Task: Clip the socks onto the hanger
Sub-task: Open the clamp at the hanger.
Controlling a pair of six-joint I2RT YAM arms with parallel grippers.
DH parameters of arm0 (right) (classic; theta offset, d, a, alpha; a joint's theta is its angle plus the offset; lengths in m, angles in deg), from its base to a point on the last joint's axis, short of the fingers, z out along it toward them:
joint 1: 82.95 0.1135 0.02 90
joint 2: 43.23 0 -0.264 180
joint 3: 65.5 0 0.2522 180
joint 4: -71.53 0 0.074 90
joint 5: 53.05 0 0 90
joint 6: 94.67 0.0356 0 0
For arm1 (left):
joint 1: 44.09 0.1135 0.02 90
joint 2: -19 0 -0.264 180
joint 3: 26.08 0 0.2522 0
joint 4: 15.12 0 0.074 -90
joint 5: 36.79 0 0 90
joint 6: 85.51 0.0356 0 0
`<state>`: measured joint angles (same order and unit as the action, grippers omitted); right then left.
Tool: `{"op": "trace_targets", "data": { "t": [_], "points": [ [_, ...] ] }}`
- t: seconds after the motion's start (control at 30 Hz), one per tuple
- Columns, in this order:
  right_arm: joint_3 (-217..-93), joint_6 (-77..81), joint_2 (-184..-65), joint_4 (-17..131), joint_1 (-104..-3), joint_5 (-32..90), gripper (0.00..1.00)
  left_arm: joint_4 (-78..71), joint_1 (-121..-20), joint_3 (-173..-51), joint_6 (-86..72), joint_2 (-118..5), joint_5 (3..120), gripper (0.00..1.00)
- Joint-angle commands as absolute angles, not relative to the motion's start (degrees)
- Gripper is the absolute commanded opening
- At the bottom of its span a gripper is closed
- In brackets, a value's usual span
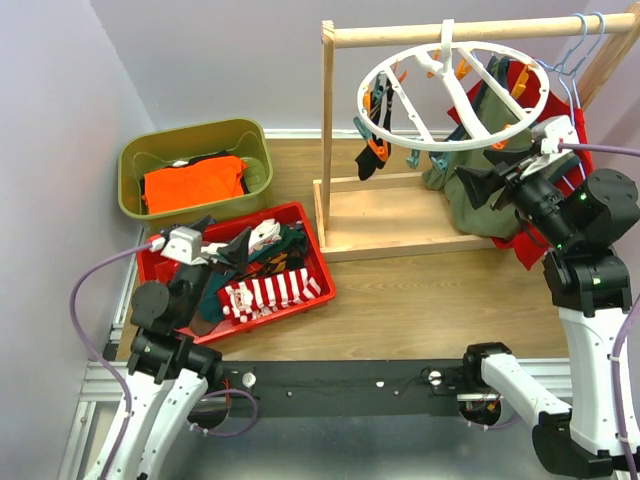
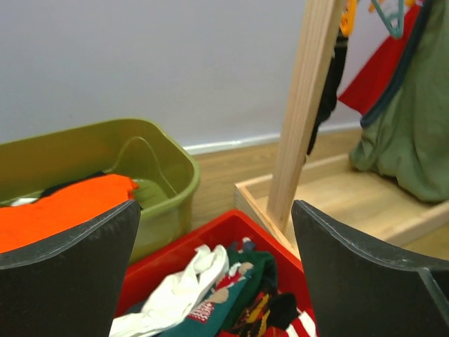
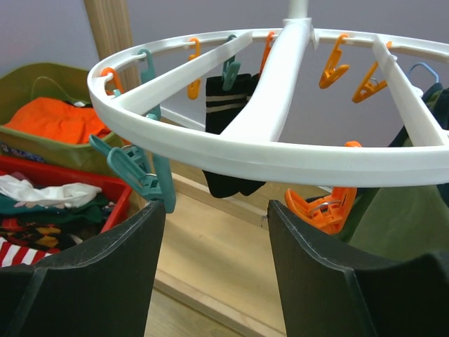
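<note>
The white ring hanger (image 1: 462,100) hangs from the wooden rack by its hook, with orange and teal clips. A black sock (image 1: 372,150) hangs clipped at its left side; it also shows in the right wrist view (image 3: 228,133). More socks (image 1: 262,268), among them red-and-white striped, green, white and black, lie piled in the red tray (image 1: 300,210). My left gripper (image 1: 212,255) is open and empty high above that pile (image 2: 210,295). My right gripper (image 1: 475,185) is open and empty under the ring's near rim (image 3: 280,154), between a teal clip (image 3: 140,175) and an orange clip (image 3: 323,210).
A green bin (image 1: 255,140) holding an orange folded garment (image 1: 195,182) stands behind the red tray. The wooden rack (image 1: 327,120) has a flat base. An olive shirt (image 1: 480,205) and a red shirt (image 1: 530,250) hang on light-blue hangers (image 1: 575,50) behind my right arm.
</note>
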<state>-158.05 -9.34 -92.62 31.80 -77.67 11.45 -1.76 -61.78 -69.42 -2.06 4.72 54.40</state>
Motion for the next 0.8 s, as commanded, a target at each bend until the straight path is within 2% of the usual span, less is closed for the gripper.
{"op": "trace_targets", "data": {
  "t": [0.0, 0.2, 0.3, 0.43, 0.53, 0.63, 0.77],
  "points": [
    [-158.71, -7.66, -92.54, 32.38, -77.41, 15.5, 0.68, -4.87, -61.49, -72.26, -3.06, -0.59, 63.84, 0.98],
    [-162.59, -5.82, -92.2, 27.28, -77.32, 16.12, 0.66, -9.17, -62.01, -76.66, -9.13, -11.92, 73.68, 0.98],
    [-161.8, -2.57, -89.92, 26.49, -77.41, 18.57, 0.67, -11.11, -66.47, -80.08, -10.37, -17.99, 75.01, 0.98],
    [-159.17, -3.35, -88.15, 26.57, -77.32, 14.57, 0.68, -12.78, -76.31, -85.0, -7.12, -23.79, 67.57, 0.98],
    [-157.58, -4.23, -88.93, 27.62, -77.15, 7.46, 0.75, -12.96, -80.37, -86.94, -5.19, -27.49, 63.78, 0.98],
    [-157.14, -6.77, -89.9, 28.77, -76.62, 4.35, 0.82, -13.75, -80.91, -86.42, -5.01, -28.37, 61.4, 0.99],
    [-157.66, -8.27, -92.09, 28.86, -74.95, 6.53, 0.82, -14.98, -80.91, -83.7, -4.92, -26.53, 57.26, 0.99]
  ]
}}
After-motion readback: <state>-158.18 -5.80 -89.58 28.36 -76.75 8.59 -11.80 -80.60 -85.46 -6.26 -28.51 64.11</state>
